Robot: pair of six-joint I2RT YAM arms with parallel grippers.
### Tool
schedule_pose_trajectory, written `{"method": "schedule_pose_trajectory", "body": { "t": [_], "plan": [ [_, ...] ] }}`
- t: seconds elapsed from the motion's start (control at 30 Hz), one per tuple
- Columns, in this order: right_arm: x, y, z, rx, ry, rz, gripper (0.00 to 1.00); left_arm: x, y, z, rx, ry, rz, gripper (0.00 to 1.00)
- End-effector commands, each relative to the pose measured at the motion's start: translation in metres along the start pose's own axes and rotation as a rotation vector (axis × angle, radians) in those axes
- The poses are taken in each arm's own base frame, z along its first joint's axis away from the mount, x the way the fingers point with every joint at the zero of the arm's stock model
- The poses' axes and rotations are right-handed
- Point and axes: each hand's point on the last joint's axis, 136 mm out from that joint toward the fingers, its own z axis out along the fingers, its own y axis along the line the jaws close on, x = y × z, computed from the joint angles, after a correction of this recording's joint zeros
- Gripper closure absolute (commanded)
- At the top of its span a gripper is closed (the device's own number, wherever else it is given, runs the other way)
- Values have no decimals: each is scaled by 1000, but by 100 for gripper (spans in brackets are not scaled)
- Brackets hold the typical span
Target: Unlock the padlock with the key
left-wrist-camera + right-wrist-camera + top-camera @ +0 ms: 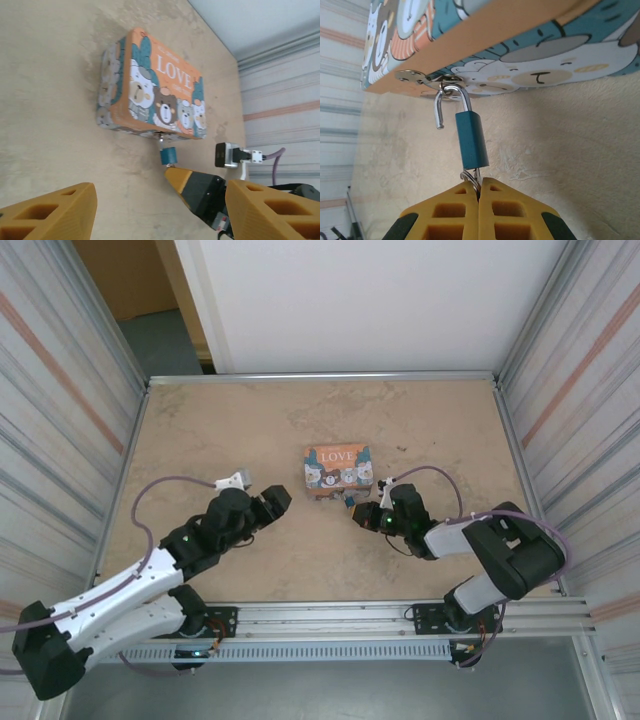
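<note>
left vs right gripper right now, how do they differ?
Left gripper: fingers spread, nothing between them; right gripper: fingers pressed together on the key at the padlock's base. Left gripper sits apart from the tin, off to its left; right gripper is at the tin's front, by the padlock. Both have yellow fingers aimed toward the tin.

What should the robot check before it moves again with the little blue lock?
1. Shackle open: ok, one leg of the shackle hangs free of the padlock.
2. Padlock off the clasp: not ok, it hangs hooked on the tin.
3. Right pincer shut on the key: ok.
4. Left pincer open, apart from the tin: ok.
5. Key fully inside the lock: cannot tell, hidden.
</note>
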Motion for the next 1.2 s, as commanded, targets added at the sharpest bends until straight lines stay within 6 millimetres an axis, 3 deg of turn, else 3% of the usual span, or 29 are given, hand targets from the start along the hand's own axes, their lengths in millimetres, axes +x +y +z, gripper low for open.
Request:
{"method": "schedule_pose_trajectory", "body": {
  "t": [0.0, 0.37, 0.77, 1.17],
  "plan": [
    [8, -18, 3, 50, 36, 100, 100, -1, 19, -5, -73, -26, 58, 31],
    [9, -29, 2, 81, 33, 143, 97, -9, 29, -15, -118, -60, 92, 30],
    [1, -36, -22, 183, -24, 88, 59, -35, 34, -29, -163, -108, 153, 22],
    [-38, -7, -72, 188, -167, -88, 4, -53, 38, -1, -94, 29, 67, 14]
  ]
}}
